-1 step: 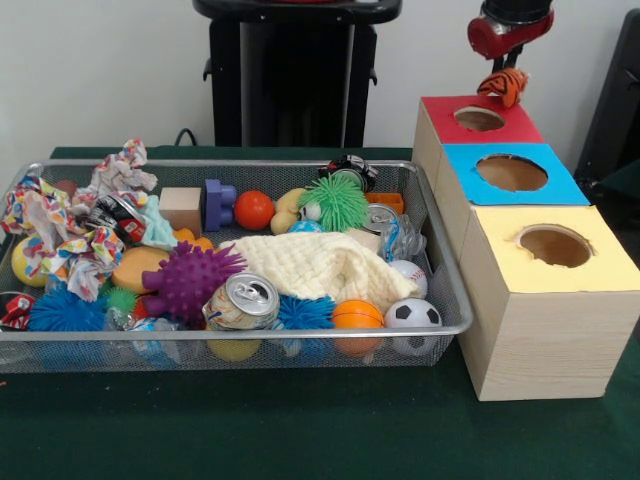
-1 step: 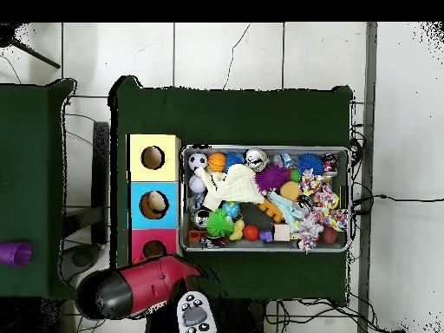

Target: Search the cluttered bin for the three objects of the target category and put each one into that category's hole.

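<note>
My gripper (image 1: 503, 80) hangs at the top right, shut on a small orange toy with black stripes (image 1: 504, 90). The toy is in the air just above and behind the round hole (image 1: 480, 119) of the red box (image 1: 440, 105). Beside it stand a blue box (image 1: 460, 165) and a yellow box (image 1: 600, 260), each with its own hole. In the overhead view the red arm (image 2: 139, 290) covers part of the red box (image 2: 139, 247), and the gripper itself is hidden. The wire bin (image 1: 440, 300) holds a soccer ball (image 1: 413, 314), a baseball (image 1: 408, 272) and an orange ball (image 1: 357, 315).
Also in the bin are a cream cloth (image 1: 320, 265), a can (image 1: 243, 302), purple (image 1: 190, 280) and green (image 1: 335, 203) spiky balls, blocks and crumpled printed fabric (image 1: 60, 240). Green cloth covers the table (image 1: 300, 420). A purple thing (image 2: 13, 253) lies on the side table.
</note>
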Tool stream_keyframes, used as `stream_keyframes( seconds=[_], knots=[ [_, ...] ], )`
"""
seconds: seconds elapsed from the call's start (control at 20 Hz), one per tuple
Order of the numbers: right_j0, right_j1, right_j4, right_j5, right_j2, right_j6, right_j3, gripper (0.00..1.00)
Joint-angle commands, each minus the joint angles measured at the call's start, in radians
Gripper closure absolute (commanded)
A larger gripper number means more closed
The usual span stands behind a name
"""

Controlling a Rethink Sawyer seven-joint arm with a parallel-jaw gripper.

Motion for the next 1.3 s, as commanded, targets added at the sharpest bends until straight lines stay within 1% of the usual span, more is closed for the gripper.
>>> stream_keyframes(
  seconds=[0.05, 0.25, 0.35, 0.6, 0.8, 0.95, 1.1, 1.3],
  knots=[
    [0.007, 0.052, -0.064, 0.108, 0.059, -0.007, -0.188, 1.0],
    [0.0, 0.069, -0.08, 0.095, 0.066, -0.017, -0.2, 1.0],
    [-0.016, 0.082, -0.072, 0.079, 0.082, -0.017, -0.191, 1.0],
    [-0.028, 0.096, -0.094, 0.037, 0.078, -0.014, -0.184, 1.0],
    [-0.044, 0.1, -0.128, -0.02, 0.071, -0.014, -0.171, 1.0],
    [-0.064, 0.098, -0.152, -0.043, 0.07, -0.019, -0.158, 1.0],
    [-0.079, 0.095, -0.17, -0.033, 0.064, -0.018, -0.159, 1.0],
    [-0.115, 0.101, -0.201, -0.027, 0.076, -0.038, -0.162, 1.0]
  ],
)
